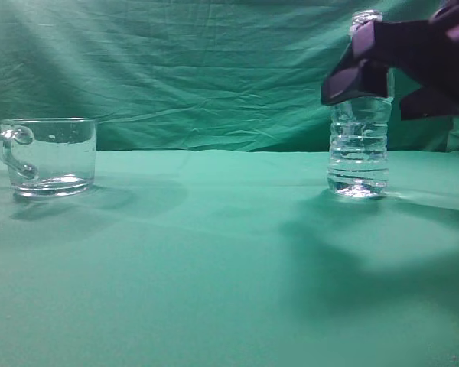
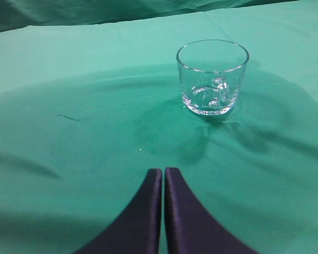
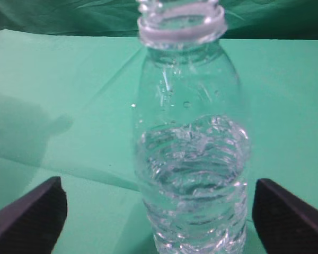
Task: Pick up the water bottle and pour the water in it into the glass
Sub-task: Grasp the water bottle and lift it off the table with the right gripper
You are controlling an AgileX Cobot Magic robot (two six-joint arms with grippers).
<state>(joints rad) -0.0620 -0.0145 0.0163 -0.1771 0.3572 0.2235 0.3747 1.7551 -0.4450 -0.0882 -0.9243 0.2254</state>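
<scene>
The water bottle stands upright on the green cloth at the right, uncapped, with water filling its ribbed lower half. My right gripper is open just short of the bottle's upper body; in the right wrist view the bottle appears between the two spread fingers without touching them. The glass stands empty at the far left, handle to the left. In the left wrist view the glass sits ahead and to the right of my left gripper, which is shut and empty above the cloth.
A green cloth covers the table and a creased green backdrop hangs behind it. The left arm does not show in the exterior view.
</scene>
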